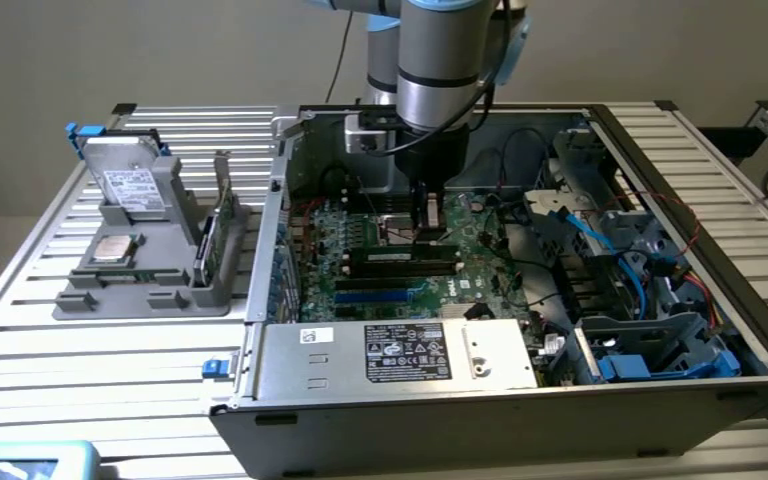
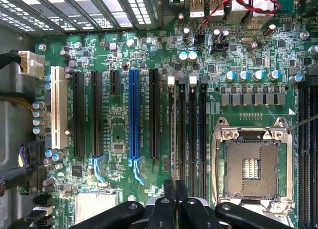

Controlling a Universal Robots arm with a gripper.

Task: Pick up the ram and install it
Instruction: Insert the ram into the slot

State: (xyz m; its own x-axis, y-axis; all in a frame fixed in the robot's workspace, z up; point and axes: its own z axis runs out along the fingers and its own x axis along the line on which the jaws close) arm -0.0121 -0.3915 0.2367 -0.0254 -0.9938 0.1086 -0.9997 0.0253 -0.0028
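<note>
A ram, a narrow dark-green stick with a pale label, lies along the memory slots on the motherboard inside the open computer case. It looks seated in a slot. My gripper hangs straight down just above the stick, toward the end on the exterior view's right; I cannot tell whether it touches. In the wrist view my gripper is shut with nothing between its black fingers, and they line up along the long black memory slots beside the CPU socket.
On the exterior view's left, a grey holder outside the case carries a hard drive, a processor and an upright green card. Cables and blue drive cages crowd the case's right side. A metal power supply box sits along the front.
</note>
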